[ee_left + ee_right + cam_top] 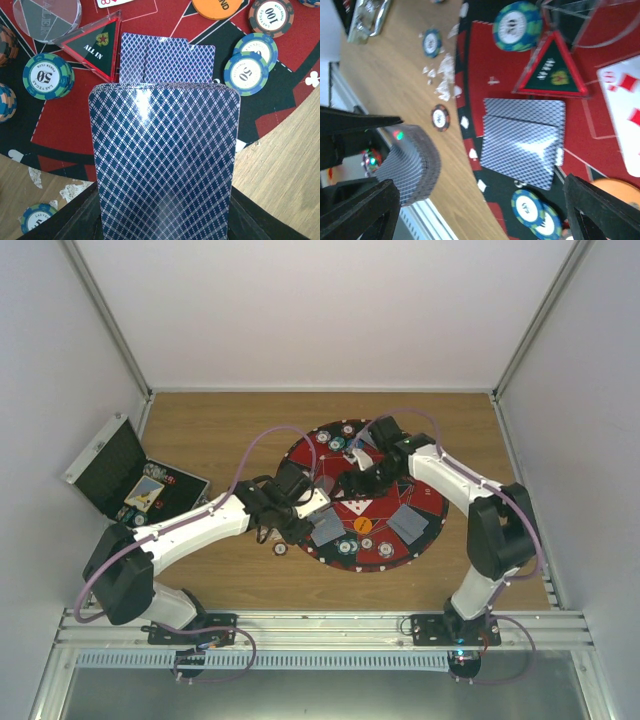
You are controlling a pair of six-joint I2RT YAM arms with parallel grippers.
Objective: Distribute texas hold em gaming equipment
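My left gripper (165,222) is shut on a deck of blue-backed playing cards (165,165), held upright at the near left rim of the round red-and-black mat (425,530). Two cards (167,57) lie face down and overlapping on the mat just beyond the deck. My right gripper (480,212) hangs open and empty over those same two cards (522,140); the deck (412,167) shows to its left. Striped 50 chips (250,70), a 100 chip (270,17), an orange disc (217,7) and a red "ALL IN" triangle (95,47) lie around them.
The open black case (130,475) lies at the far left of the wooden table. A second pair of face-down cards (407,523) rests on the mat's right side. Loose chips (440,117) and white scraps (442,75) lie on the wood beside the mat. A clear disc (47,17) lies near the triangle.
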